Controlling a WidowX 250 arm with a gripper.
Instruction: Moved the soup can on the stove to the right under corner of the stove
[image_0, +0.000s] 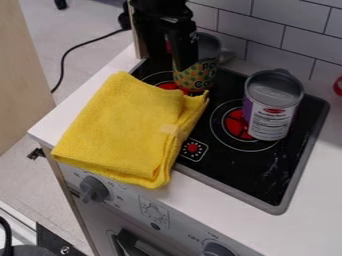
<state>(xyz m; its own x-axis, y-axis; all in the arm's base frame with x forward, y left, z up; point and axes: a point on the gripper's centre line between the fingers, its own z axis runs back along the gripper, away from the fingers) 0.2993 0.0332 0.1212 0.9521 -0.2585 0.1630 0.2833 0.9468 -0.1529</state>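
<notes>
The gripper (172, 62) was at the yellow-and-green can (196, 74) on the rear left part of the stove (234, 175), probably because this was the soup can to be moved. I could not tell whether it held the can or was only beside it. The purple-and-white can (272, 112) stood upright at the right burner, so the path to the lower right corner perhaps needed care. The folded yellow towel (123, 130) overlapped the stove's left side.
</notes>
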